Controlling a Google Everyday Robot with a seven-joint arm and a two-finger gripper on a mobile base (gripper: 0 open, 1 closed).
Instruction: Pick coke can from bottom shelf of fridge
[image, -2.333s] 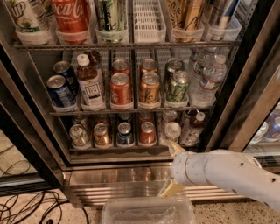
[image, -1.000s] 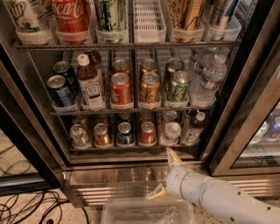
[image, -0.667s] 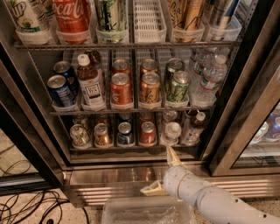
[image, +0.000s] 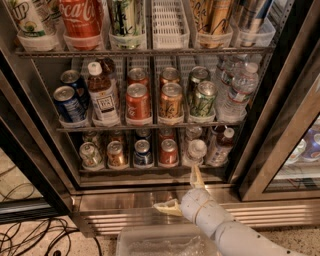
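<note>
I see the fridge (image: 110, 201), and its bottom shelf (image: 130, 170) shows four cans and two bottles in the front row. My end effector (image: 175, 186) hangs just below the shelf rail, fingers spread wide and holding nothing. The bottom shelf's coke can (image: 168, 151) is small, red and silver-lidded, standing upright fourth from left.

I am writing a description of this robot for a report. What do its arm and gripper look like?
The arm is a smooth, rounded white tube with a thicker wrist collar; no cables show. The gripper, below the bottom shelf in front of the fridge base, has two slim, cream-coloured tapered fingers.
</note>
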